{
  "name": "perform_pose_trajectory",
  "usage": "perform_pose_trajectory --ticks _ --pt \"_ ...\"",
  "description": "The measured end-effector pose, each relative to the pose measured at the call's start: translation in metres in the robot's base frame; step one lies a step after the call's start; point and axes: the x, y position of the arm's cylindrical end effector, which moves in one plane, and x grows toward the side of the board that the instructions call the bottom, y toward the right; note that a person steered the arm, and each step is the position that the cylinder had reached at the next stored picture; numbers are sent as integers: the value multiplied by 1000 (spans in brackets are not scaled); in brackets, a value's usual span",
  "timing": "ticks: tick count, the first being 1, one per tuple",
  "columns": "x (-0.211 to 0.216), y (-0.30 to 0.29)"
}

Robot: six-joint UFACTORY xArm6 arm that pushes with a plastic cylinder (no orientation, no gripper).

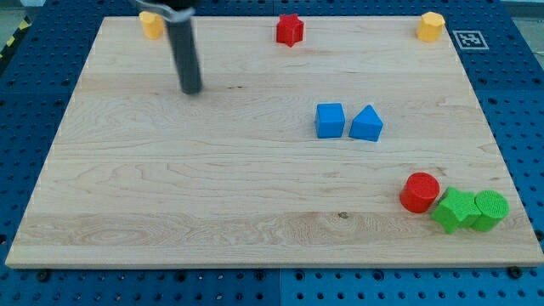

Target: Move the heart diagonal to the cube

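Note:
A blue cube [330,120] sits right of the board's middle, touching or nearly touching a blue triangular block [366,124] on its right. A yellow block [150,24], seemingly heart-shaped, lies at the top left edge, partly hidden behind my rod. My tip [192,88] rests on the board below and a little right of that yellow block, apart from it, and far to the left of the cube.
A red star [289,29] is at the top middle and a yellow hexagonal block [431,26] at the top right. A red cylinder [420,191], a green star [455,210] and a green cylinder [490,209] cluster at the bottom right.

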Motion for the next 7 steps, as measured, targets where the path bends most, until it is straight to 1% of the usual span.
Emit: perform_pose_trajectory --ticks 1,2,3,4,5,7 --pt "-66 -64" --pt "-104 -98" --pt "-114 -70" --pt "-129 -58" --pt "-144 -98" --pt "-151 -104"
